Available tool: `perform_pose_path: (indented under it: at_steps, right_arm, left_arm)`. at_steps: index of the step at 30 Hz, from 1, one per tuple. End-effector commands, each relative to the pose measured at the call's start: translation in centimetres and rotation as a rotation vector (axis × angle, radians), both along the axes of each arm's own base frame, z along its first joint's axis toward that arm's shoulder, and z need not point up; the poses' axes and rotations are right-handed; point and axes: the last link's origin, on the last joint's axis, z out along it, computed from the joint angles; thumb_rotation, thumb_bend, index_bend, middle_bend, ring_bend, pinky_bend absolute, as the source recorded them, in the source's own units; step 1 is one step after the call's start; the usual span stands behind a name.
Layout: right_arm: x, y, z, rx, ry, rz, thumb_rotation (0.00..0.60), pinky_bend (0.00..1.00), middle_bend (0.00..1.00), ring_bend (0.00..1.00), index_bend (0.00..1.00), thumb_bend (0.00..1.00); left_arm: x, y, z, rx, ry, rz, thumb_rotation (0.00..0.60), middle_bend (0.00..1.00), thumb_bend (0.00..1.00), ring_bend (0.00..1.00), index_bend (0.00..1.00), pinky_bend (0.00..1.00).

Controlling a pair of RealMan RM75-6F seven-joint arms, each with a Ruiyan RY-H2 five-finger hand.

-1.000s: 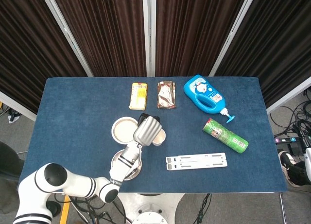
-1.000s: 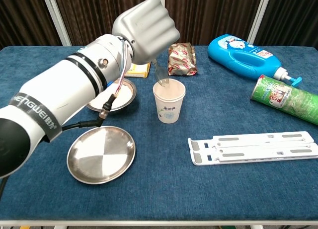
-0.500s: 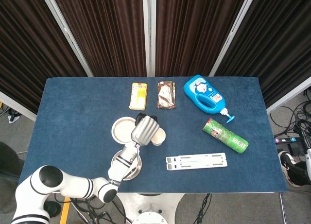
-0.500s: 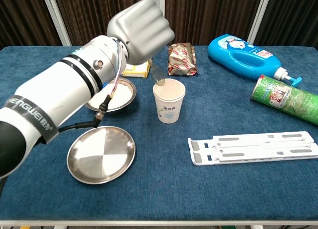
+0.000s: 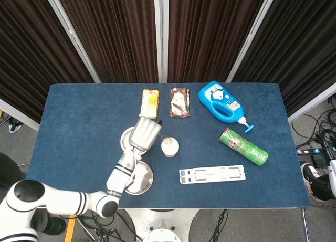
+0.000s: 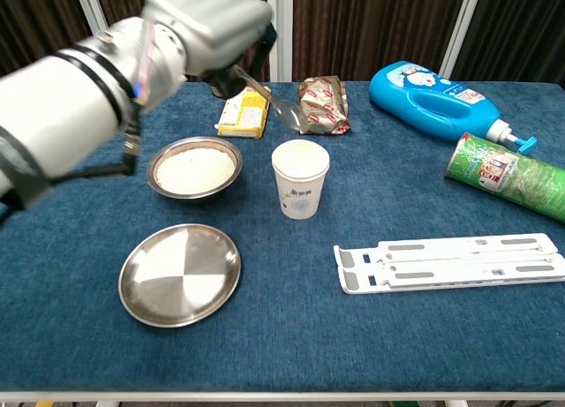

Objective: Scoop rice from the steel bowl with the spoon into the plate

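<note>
Holding the spoon [image 6: 281, 107] in my left robot hand [image 6: 207, 23], fingers wrapped round the handle, bowl end sticking out past the hand toward the snack packet [image 6: 323, 105] and hanging in the air above the table [image 6: 397, 327]. Spoon looks see-through (can't tell if anything's in it). Steel bowl [image 6: 194, 169] with rice sits below the robot hand, a little toward me; in the head view the hand [image 5: 144, 133] covers most of it. Steel plate [image 6: 180, 274] lies nearer me than the bowl, just beside it, bare inside. Paper cup [image 6: 300, 178] stands upright just off the spoon side of the hand, under and in front of the spoon tip, not touching it. Yellow packet [image 6: 243, 117] lies beyond the hand. Further out on the spoon side: blue bottle [image 6: 434, 98], green can [image 6: 508, 175] on its side, white folding stand [image 6: 450, 263] flat. Right robot hand visible only at the right edge of the head view.
</note>
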Motion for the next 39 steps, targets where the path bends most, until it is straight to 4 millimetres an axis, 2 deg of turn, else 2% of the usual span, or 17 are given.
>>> perform_pose_path:
  at_steps: [1, 5, 9, 15, 23, 30, 32, 35, 37, 39]
  right_arm:
    - [0.1, 0.0, -0.1, 0.004, 0.0, 0.002, 0.6, 0.0, 0.18, 0.0, 0.0, 0.24]
    - [0.4, -0.1, -0.5, 0.016, -0.001, 0.011, 0.6, 0.0, 0.18, 0.0, 0.0, 0.24]
    - [0.7, -0.1, -0.5, 0.018, 0.001, 0.017, 0.6, 0.0, 0.18, 0.0, 0.0, 0.24]
    - [1.0, -0.2, -0.6, 0.021, 0.003, 0.022, 0.6, 0.0, 0.18, 0.0, 0.0, 0.24]
    - [0.9, 0.0, -0.7, 0.019, -0.002, 0.019, 0.6, 0.0, 0.18, 0.0, 0.0, 0.24]
    - [0.8, -0.1, -0.7, 0.016, 0.0, 0.016, 0.6, 0.0, 0.18, 0.0, 0.0, 0.24]
    - [0.8, -0.1, -0.7, 0.017, -0.001, 0.014, 0.6, 0.0, 0.18, 0.0, 0.0, 0.24]
    - [0.8, -0.1, -0.8, 0.019, -0.002, 0.014, 0.6, 0.0, 0.18, 0.0, 0.0, 0.24]
    - [0.8, -0.2, -0.8, 0.02, -0.003, 0.016, 0.6, 0.0, 0.18, 0.0, 0.0, 0.24]
    - [0.8, -0.3, -0.7, 0.022, -0.004, 0.013, 0.6, 0.0, 0.18, 0.0, 0.0, 0.24]
  left_arm:
    - [-4.3, -0.7, 3.5, -0.164, -0.187, 0.099, 0.6, 0.96, 0.55, 0.91, 0.63, 1.0]
    - [-8.3, -2.5, 3.7, -0.232, -0.187, 0.111, 0.6, 0.96, 0.55, 0.91, 0.63, 1.0]
    - [-11.1, -4.9, 3.2, -0.283, -0.188, 0.099, 0.6, 0.96, 0.55, 0.91, 0.63, 1.0]
    - [-13.6, -7.7, 1.7, -0.325, -0.173, 0.093, 0.6, 0.96, 0.55, 0.91, 0.63, 1.0]
    - [-14.6, -9.0, -0.9, -0.4, -0.106, 0.105, 0.6, 0.96, 0.54, 0.91, 0.63, 1.0]
    - [-14.7, -9.4, -2.0, -0.43, -0.065, 0.143, 0.6, 0.94, 0.49, 0.9, 0.54, 1.0]
    - [-14.6, -9.6, -2.3, -0.435, -0.064, 0.15, 0.6, 0.93, 0.44, 0.9, 0.51, 1.0]
    - [-14.4, -9.5, -2.4, -0.423, -0.065, 0.161, 0.6, 0.93, 0.27, 0.9, 0.46, 1.0]
    - [-14.2, -9.5, -2.0, -0.407, -0.093, 0.172, 0.6, 0.92, 0.19, 0.9, 0.43, 1.0]
    - [-14.3, -9.3, -1.1, -0.382, -0.148, 0.202, 0.6, 0.92, 0.15, 0.89, 0.41, 1.0]
